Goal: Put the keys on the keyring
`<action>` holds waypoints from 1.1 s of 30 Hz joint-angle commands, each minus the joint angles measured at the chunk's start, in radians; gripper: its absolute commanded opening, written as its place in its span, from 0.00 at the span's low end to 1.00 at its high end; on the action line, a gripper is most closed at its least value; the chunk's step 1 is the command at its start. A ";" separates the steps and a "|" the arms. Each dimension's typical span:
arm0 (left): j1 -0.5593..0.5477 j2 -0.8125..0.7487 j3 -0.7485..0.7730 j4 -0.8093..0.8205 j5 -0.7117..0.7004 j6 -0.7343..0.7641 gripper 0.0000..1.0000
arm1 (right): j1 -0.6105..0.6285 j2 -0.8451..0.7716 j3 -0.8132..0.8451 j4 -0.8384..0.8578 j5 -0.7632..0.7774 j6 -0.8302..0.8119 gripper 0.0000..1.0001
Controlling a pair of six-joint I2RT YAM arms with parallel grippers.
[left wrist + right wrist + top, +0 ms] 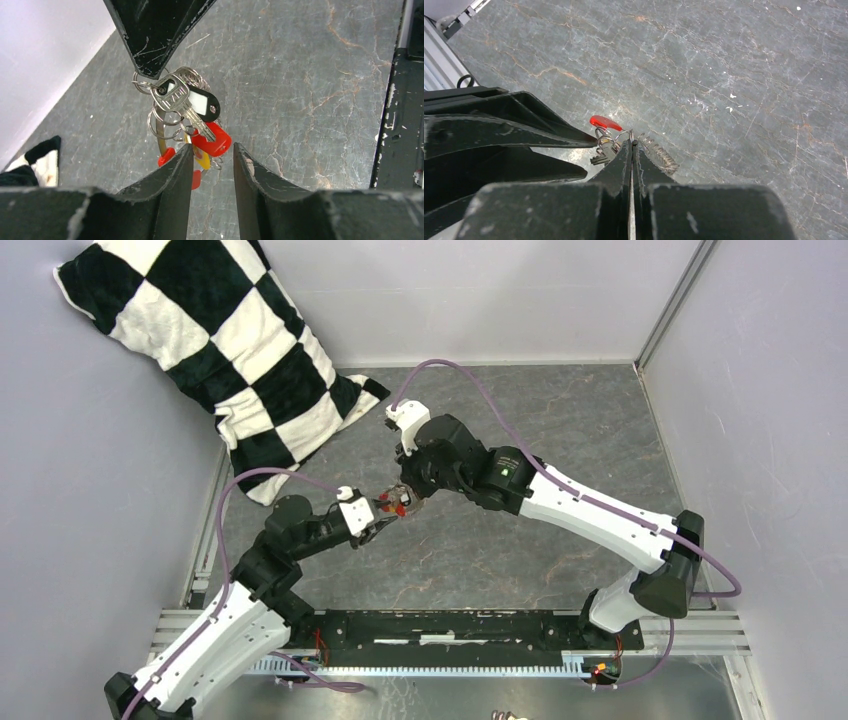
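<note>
We see the two arms meeting above the middle of the grey, veined tabletop [570,420], with the bunch of keys [176,100] hanging in the air between their tips, clear of the surface. The right gripper [632,146] comes in from the far right and is clenched, its two fingers pressed flat together on thin wire at the top of the bunch. That wire looks like the keyring [160,141], though with so many small loops overlapping there we cannot tell exactly which strand it pinches. Below the pinch hang a silvery key with a short blade, a black plastic head [202,102] with a white panel, a red head [215,142] and a yellow one [202,161]. Another red head [166,156] shows at the low left of the bunch, just beside the inner face of one finger of the left gripper [213,162]. That gripper reaches in from the near left and is released: its fingers stand apart with bare tabletop visible through the gap, and the keys hang just past the fingertips. A black-and-white checked pillow [220,350] leans in the far left corner, well apart from the arms.
</note>
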 commanded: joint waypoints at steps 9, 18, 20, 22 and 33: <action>-0.004 0.099 0.026 0.105 -0.061 -0.107 0.41 | 0.006 -0.012 -0.023 0.105 0.018 0.041 0.00; -0.005 0.104 0.060 0.095 -0.052 -0.162 0.41 | 0.006 -0.020 -0.039 0.116 0.018 0.036 0.00; -0.004 0.110 0.062 0.095 -0.058 -0.162 0.39 | 0.008 -0.022 -0.043 0.121 0.014 0.038 0.00; -0.004 0.120 0.066 0.095 -0.077 -0.166 0.35 | 0.009 -0.022 -0.047 0.121 0.007 0.038 0.00; -0.004 0.097 0.099 0.022 -0.133 -0.184 0.08 | 0.010 -0.054 -0.084 0.100 0.041 0.011 0.00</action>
